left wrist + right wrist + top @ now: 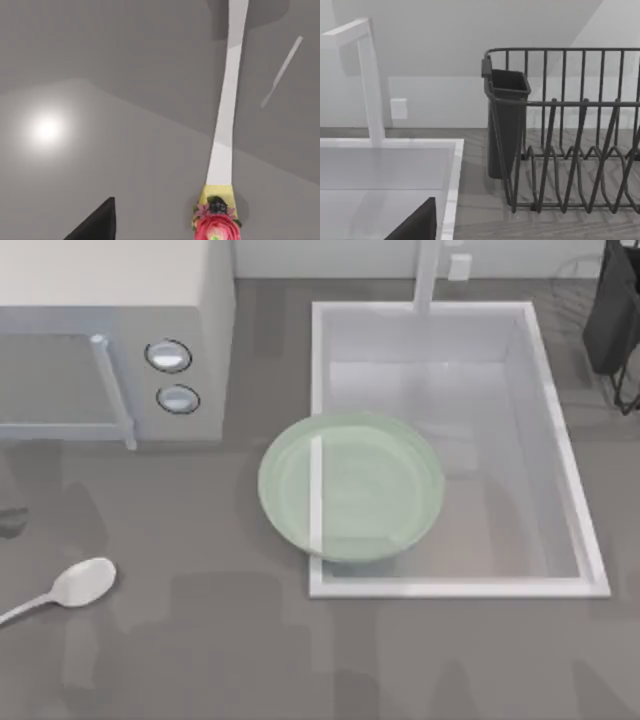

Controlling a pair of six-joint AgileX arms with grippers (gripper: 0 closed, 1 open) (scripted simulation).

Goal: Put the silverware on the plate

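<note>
The silverware, a small pale spoon (82,584), lies on the grey counter at the front left in the top view; its handle runs off toward the left edge. The large pale green plate (300,455) rests across the front left rim of the sink, partly over the counter and partly over the basin. A dark corner of my left gripper (95,225) shows in the left wrist view above bare grey surface. A similar dark corner of my right gripper (417,225) shows in the right wrist view, near the sink's rim.
A white sink (560,450) with a faucet (428,275) fills the middle right. A microwave (110,340) stands at the back left, and a dark dish rack (570,130) with a cup holder beside the sink. A pink flower-like object (216,225) ends a long white strip.
</note>
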